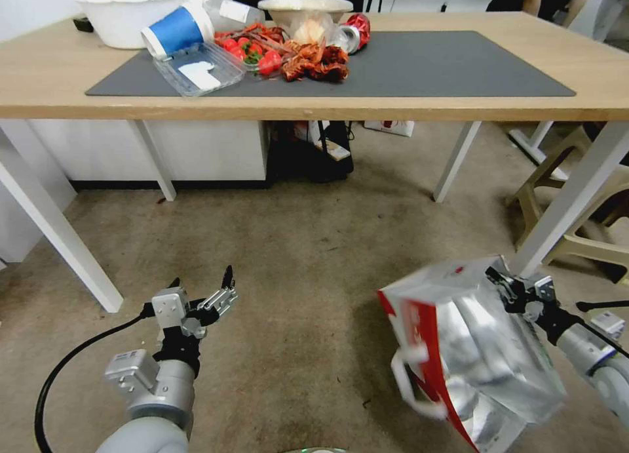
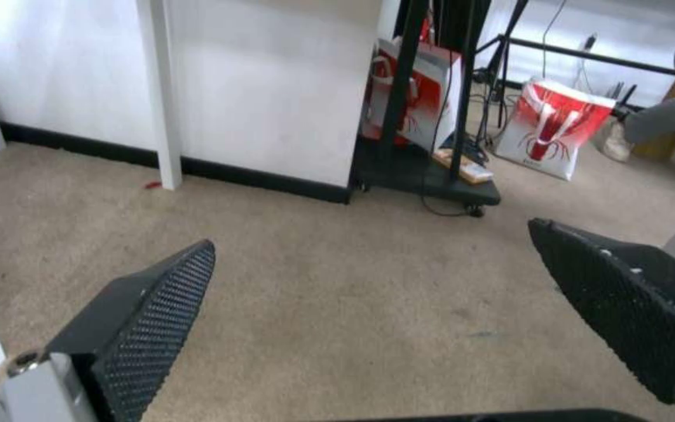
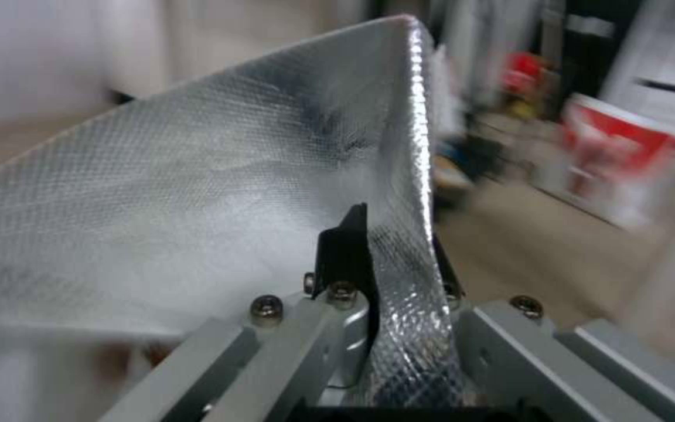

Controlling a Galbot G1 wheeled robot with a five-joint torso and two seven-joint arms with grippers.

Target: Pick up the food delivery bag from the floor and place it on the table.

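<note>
Over the stained floor (image 1: 295, 256), near right, right gripper (image 1: 508, 289) fingers pinched the food delivery bag (image 1: 472, 354) rim, bag tilted: light, crushable foil-lined paper, rim grip looked marginal; left gripper (image 1: 213, 295) fingers spread, idle.

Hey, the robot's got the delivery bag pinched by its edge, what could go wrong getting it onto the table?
The right gripper pinches only the thin foil rim of the food delivery bag, which hangs tilted; it might tear or slip. The table edge lies above the bag, so the bag could catch on it. Clutter crowds the mat's left side, so landing there may knock things over.
</note>
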